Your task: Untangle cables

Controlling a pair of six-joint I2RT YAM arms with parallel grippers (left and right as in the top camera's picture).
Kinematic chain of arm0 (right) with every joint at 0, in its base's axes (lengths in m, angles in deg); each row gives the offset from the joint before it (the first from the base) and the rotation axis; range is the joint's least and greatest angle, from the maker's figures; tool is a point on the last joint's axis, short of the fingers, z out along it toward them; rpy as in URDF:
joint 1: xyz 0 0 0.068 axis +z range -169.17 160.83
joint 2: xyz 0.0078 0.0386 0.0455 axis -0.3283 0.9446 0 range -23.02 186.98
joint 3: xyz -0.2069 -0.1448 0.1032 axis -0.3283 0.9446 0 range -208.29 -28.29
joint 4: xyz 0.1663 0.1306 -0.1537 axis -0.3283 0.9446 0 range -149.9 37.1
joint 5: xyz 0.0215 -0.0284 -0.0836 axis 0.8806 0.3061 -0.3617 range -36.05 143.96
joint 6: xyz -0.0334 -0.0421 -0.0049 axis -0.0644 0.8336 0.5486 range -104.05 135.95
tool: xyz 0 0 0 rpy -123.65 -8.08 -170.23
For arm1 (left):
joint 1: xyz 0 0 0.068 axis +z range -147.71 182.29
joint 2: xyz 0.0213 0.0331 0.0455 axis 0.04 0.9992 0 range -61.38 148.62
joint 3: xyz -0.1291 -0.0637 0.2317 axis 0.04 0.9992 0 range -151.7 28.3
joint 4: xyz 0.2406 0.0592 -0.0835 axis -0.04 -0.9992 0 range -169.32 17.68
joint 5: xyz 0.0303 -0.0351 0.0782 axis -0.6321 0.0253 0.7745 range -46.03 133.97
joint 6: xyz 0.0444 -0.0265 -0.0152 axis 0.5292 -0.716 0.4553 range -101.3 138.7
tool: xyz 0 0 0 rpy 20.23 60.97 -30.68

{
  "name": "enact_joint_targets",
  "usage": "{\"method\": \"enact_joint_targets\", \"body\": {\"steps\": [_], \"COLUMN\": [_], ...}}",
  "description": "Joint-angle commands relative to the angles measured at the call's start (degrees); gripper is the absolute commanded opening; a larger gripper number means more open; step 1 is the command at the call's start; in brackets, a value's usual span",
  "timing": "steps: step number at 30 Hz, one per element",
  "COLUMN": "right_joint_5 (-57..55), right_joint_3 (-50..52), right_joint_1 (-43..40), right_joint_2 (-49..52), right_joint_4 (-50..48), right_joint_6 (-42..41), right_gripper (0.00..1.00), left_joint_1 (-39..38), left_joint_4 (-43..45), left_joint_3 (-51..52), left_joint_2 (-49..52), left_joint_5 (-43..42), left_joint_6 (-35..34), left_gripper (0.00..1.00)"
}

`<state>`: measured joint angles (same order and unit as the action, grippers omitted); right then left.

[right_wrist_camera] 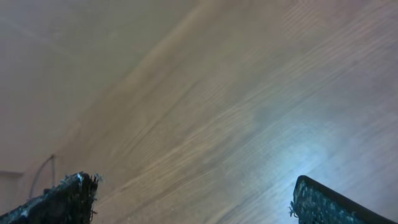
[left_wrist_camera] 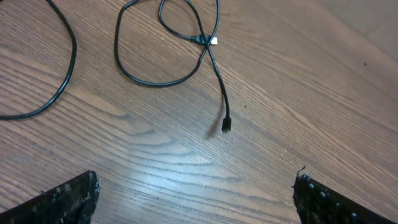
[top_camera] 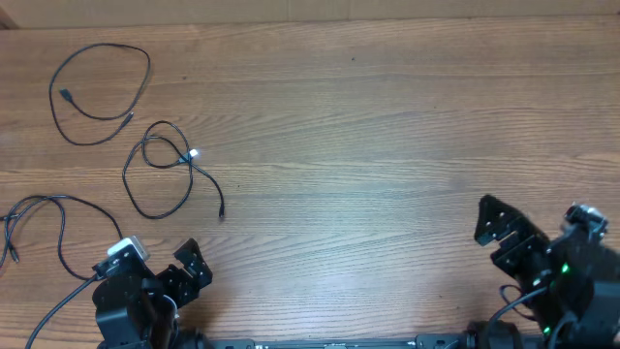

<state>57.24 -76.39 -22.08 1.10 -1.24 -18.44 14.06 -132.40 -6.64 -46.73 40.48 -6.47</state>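
Three thin black cables lie apart on the left of the wooden table (top_camera: 387, 126). One is a loop (top_camera: 147, 70) at the far left. The second cable (top_camera: 194, 153) has a pale silvery tip and crosses over itself in the middle; in the left wrist view it (left_wrist_camera: 216, 68) ends in a black plug. The third cable (top_camera: 63, 233) lies at the left edge, and part of it (left_wrist_camera: 73, 53) shows in the left wrist view. My left gripper (top_camera: 184, 267) (left_wrist_camera: 196, 199) is open and empty, near of the second cable. My right gripper (top_camera: 499, 228) (right_wrist_camera: 193, 199) is open and empty at the near right.
A thicker black cable (top_camera: 58, 305) runs from the left gripper's wrist camera to the near edge. The right wrist view shows only bare wood (right_wrist_camera: 236, 112) between the fingers.
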Motion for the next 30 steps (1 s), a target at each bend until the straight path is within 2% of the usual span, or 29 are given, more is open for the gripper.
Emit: {"method": "enact_joint_targets", "body": {"steps": [1, 7, 12, 17, 25, 30], "right_joint_5": [2.64, 3.08, 5.99, 7.82, 9.97, 10.58], "right_joint_3": [6.67, 17.03, 25.38, 31.3, 36.22, 39.71], "right_joint_1": [0.07, 0.07, 0.04, 0.04, -0.11, -0.11], "right_joint_2": [-5.62, -13.77, -19.34, -23.06, -23.96, -23.96], "right_joint_4": [-5.79, -14.78, -25.79, -33.53, -39.19, -47.43], "right_joint_6": [1.9, 1.95, 6.54, 6.64, 6.64, 8.72], "right_gripper": [1.0, 1.0, 1.0, 1.0, 1.0, 1.0], "left_joint_1": [0.37, 0.37, 0.37, 0.37, 0.37, 0.37], "left_joint_4": [0.11, 0.11, 0.09, 0.09, 0.09, 0.09], "left_joint_3": [0.17, 0.17, 0.17, 0.17, 0.17, 0.17], "left_joint_2": [0.28, 0.28, 0.28, 0.28, 0.28, 0.28], "left_joint_5": [-0.57, -0.57, -0.57, -0.57, -0.57, -0.57], "left_joint_6": [-0.37, -0.37, -0.37, -0.37, -0.37, -0.37], "left_gripper": [1.0, 1.0, 0.99, 1.0, 0.99, 1.0]}}
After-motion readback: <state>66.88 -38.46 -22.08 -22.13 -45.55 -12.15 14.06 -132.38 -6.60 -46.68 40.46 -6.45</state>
